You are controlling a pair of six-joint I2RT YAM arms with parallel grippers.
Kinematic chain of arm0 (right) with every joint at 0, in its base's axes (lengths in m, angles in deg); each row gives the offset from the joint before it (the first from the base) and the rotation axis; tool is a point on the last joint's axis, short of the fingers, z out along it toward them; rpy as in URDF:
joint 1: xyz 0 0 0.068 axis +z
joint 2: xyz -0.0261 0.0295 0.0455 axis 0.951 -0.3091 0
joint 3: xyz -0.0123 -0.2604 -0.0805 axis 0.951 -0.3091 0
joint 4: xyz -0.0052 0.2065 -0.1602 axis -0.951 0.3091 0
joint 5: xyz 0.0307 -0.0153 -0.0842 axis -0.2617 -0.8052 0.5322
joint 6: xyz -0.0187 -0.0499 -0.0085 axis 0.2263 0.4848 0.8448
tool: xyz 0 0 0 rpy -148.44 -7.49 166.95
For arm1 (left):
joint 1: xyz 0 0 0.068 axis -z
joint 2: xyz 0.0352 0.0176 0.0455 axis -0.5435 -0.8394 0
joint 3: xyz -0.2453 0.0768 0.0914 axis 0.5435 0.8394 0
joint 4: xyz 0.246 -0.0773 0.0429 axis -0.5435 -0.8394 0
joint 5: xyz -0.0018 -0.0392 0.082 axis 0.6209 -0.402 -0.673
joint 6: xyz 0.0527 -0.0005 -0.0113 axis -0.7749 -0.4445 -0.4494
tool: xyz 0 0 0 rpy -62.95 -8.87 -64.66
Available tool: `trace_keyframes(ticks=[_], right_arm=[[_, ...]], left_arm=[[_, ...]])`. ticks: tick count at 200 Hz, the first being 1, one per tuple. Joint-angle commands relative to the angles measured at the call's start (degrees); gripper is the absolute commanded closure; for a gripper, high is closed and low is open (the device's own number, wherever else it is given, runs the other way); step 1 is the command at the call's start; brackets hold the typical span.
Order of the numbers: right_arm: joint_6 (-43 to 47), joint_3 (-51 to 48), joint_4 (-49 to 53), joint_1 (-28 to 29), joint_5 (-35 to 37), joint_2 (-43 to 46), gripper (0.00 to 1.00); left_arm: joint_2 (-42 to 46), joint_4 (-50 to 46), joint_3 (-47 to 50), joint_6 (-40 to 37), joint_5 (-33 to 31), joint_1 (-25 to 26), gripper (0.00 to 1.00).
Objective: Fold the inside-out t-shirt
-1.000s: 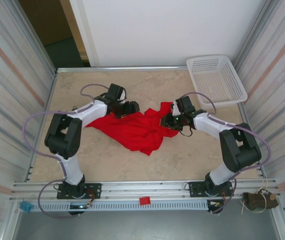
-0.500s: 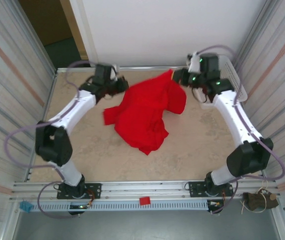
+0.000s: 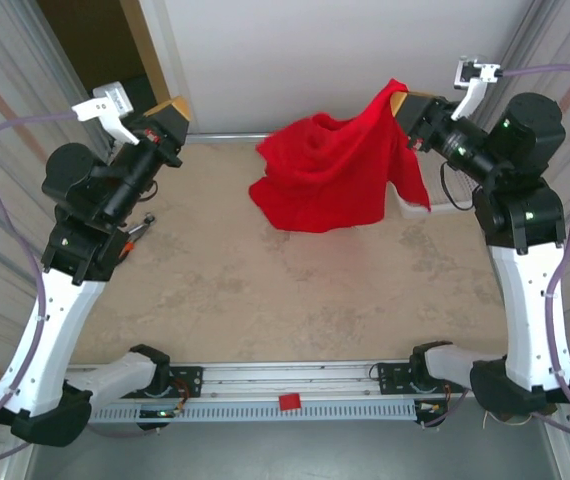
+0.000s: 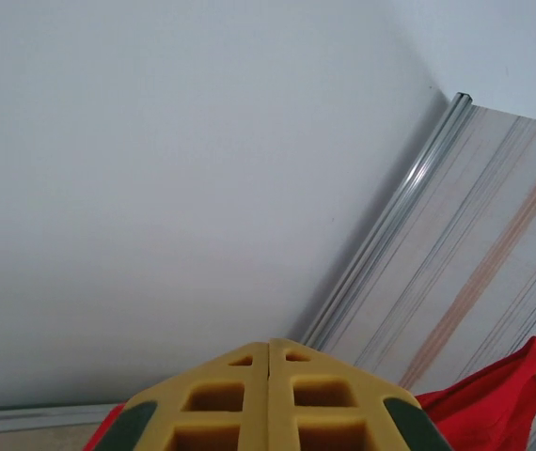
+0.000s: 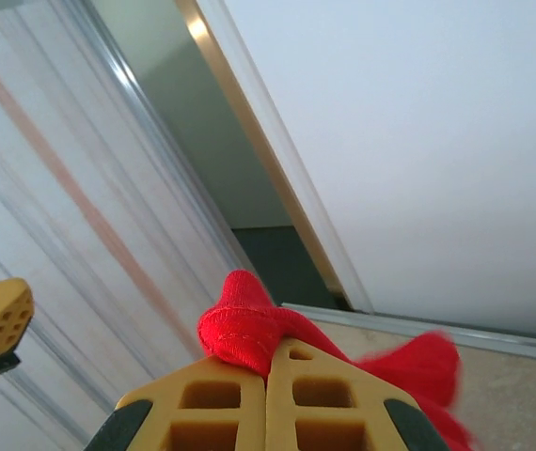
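Note:
The inside-out t-shirt, bright red, hangs bunched in the air over the far side of the table. My right gripper is raised high at the far right and is shut on a corner of it. In the right wrist view a red fold bulges out between the pressed-together yellow fingers of the right gripper. My left gripper is raised at the far left, apart from the cloth. Seen from the left wrist, the left gripper is shut with nothing between its fingers, and red cloth shows low to the right.
A white basket peeks out behind the hanging shirt at the far right. Striped walls close in both sides, with a white back wall and a dark doorway far left. A small red block sits on the near rail.
Both arms rose from the table and swung apart toward the far corners. The shirt lifted with them, then slipped from the left gripper and now hangs from the right one alone.

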Motion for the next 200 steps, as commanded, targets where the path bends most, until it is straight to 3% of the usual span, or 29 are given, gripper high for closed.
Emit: trace_keyframes(ticks=[1, 5, 17, 37, 66, 104, 143, 160, 200], right_arm=[[-2.88, -1.26, -2.67, 0.72, -2.57, 1.59, 1.0], [-3.01, -1.34, -2.35, 0.81, -2.78, 1.51, 1.0], [-2.95, -1.95, -1.72, 1.28, -3.42, 1.14, 1.0], [-2.54, -3.67, -1.38, 1.78, -3.46, 0.93, 1.0], [-2.23, -5.43, -1.32, 1.77, -3.45, 1.39, 1.0], [-1.27, -6.37, 0.05, 1.74, -3.43, 2.49, 1.0], [-1.19, -7.37, -0.11, 1.62, -2.65, 3.34, 1.0], [-1.18, -7.08, -0.02, 1.35, -2.74, 3.34, 1.0], [-1.18, -6.19, 0.59, 0.29, -3.8, 3.51, 1.0]], left_arm=[[-1.23, -1.74, 1.43, 0.21, -0.05, 1.28, 1.0], [-1.4, -2.4, 1.81, -0.15, -0.05, 1.76, 0.96], [-1.69, -3.22, 4.79, -0.99, -0.51, 3.37, 0.71], [-1.87, -1.16, 13.54, -0.4, -1.35, 6.01, 0.44], [-4.48, 6.21, 25.49, -2.14, 0.33, 9.84, 0.31], [-13.43, 12.46, 27.62, -11.1, 10.78, 12.94, 0.24], [-22.88, 14.5, 23.72, -13.7, 17.23, 18.06, 0.23], [-25.56, 15.84, 22.73, -13.7, 17.93, 19.24, 0.23], [-30.3, 16.52, 20.43, -14.34, 12.95, 19.39, 0.22]])
